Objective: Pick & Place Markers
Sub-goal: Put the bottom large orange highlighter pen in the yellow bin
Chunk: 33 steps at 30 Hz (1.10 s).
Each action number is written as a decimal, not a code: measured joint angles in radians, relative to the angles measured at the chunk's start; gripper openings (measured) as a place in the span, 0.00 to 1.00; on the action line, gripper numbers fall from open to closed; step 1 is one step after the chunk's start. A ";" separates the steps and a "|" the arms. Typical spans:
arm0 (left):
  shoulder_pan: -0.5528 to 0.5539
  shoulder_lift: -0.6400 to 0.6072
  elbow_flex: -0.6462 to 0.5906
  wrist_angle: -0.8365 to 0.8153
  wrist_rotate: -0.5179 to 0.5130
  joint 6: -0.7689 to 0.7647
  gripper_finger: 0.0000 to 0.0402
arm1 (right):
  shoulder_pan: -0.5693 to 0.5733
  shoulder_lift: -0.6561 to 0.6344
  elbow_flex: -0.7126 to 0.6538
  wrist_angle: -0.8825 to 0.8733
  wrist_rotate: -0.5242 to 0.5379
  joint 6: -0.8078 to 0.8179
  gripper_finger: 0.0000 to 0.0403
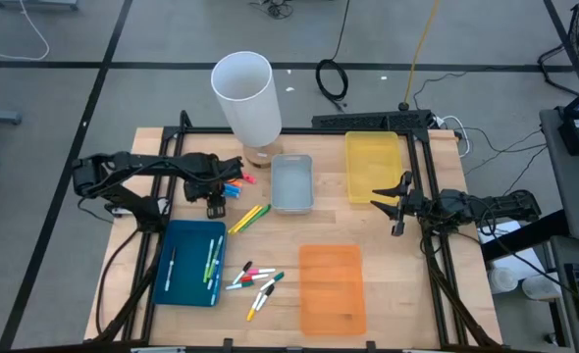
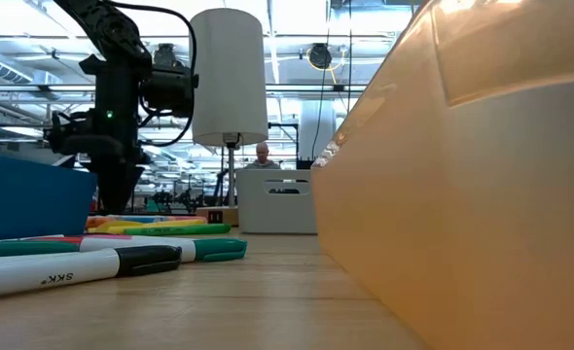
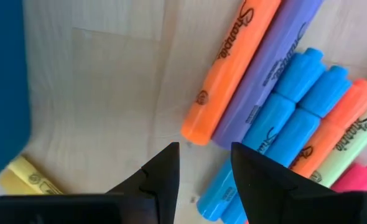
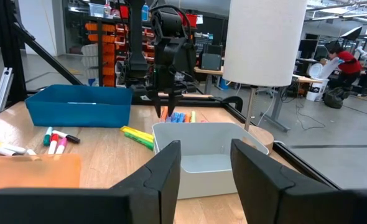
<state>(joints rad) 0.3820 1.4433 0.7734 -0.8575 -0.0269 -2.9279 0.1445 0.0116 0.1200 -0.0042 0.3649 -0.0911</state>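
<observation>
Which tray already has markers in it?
The blue tray, front left on the table: a few markers lie inside. The grey tray, yellow tray and orange tray hold none.

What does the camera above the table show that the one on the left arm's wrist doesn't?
Only the high view shows the grey tray, yellow tray, orange tray, the white cylinder and the waiting right tool near the yellow tray. Only the left wrist view shows the print on an orange marker and a purple marker. Both show the open left tool above the marker cluster.
</observation>
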 joint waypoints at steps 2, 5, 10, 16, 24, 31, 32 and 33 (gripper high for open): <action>-0.001 0.000 0.000 0.001 0.000 0.023 0.37 | 0.000 0.000 0.000 0.000 0.000 0.000 0.32; -0.002 0.000 0.000 0.002 0.000 0.030 0.37 | 0.000 0.000 0.000 0.000 0.000 0.000 0.32; -0.002 0.000 0.000 0.002 0.000 0.104 0.37 | 0.000 0.000 0.000 0.000 0.000 0.000 0.32; -0.002 0.000 0.000 0.002 0.000 0.073 0.37 | 0.000 0.000 0.000 0.000 0.000 0.000 0.32; -0.002 0.000 0.000 0.007 0.022 0.045 0.37 | 0.000 0.000 0.000 0.000 0.000 0.000 0.32; -0.003 0.000 0.000 -0.011 0.178 0.001 0.37 | 0.000 0.000 0.000 0.000 0.000 0.000 0.32; -0.002 0.000 0.000 -0.006 0.177 0.002 0.37 | 0.000 0.000 0.000 0.000 0.000 0.000 0.32; -0.002 0.000 0.000 0.000 0.176 0.010 0.37 | 0.000 0.000 0.000 0.000 0.000 0.000 0.32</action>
<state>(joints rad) 0.3801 1.4433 0.7734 -0.8578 0.1495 -2.9176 0.1445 0.0116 0.1200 -0.0041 0.3649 -0.0911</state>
